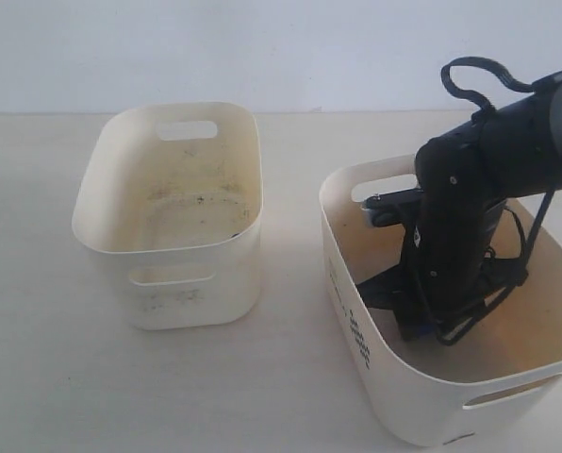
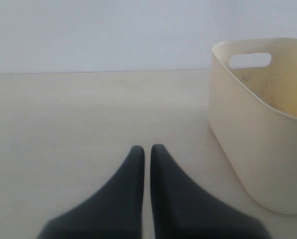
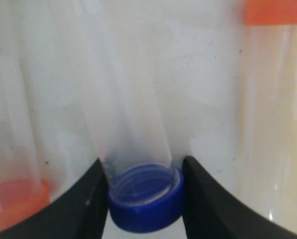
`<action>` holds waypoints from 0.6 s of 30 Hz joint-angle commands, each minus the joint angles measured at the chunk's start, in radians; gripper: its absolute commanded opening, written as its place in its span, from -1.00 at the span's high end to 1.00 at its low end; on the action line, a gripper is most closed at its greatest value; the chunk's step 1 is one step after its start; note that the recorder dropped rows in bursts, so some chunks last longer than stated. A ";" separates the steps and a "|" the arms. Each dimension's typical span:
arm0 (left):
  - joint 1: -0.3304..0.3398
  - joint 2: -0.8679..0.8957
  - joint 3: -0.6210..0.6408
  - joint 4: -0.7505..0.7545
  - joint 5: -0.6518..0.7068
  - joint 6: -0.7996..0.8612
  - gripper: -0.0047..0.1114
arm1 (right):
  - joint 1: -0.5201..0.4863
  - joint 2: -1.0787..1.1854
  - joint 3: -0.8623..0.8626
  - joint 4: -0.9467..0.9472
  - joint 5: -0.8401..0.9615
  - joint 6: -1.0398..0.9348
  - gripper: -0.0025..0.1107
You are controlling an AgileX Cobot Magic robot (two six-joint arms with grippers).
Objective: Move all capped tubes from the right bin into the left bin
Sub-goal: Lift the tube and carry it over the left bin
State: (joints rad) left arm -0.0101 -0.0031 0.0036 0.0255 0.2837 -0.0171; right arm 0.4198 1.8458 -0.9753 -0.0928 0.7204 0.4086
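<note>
We see the right tool reaching down inside the right bin, the tub with black print on its side, standing on the right of the table in the exterior view. In the right wrist view the right tool has its two dark fingers pressed against either side of a blue-capped tube, gripping it at its blue cap, with the clear body running away from the camera. Beside it we make out two orange-capped tubes, one on one side and another on the other, both blurred. From the exterior view the arm hides the tubes, apart from a small patch of blue below the tool. The left bin stands well apart on the left, plain-sided, with dark specks on its floor, and we see no tube in it. The left tool hangs low over the bare table beside the left bin, its fingers all but together and holding nothing.
</note>
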 commanded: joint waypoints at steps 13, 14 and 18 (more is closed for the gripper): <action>0.000 0.003 -0.004 -0.006 -0.003 -0.009 0.84 | -0.002 -0.388 0.007 -0.022 -0.081 0.000 0.96; 0.000 0.003 -0.004 -0.006 -0.003 -0.009 0.84 | -0.002 -0.404 0.007 -0.022 -0.092 0.000 0.96; 0.000 0.003 -0.004 -0.006 -0.003 -0.009 0.84 | -0.002 -0.476 0.007 -0.016 -0.134 0.000 0.96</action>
State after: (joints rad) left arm -0.0101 -0.0031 0.0036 0.0255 0.2837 -0.0171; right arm 0.4198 1.4181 -0.9655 -0.1013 0.6321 0.4086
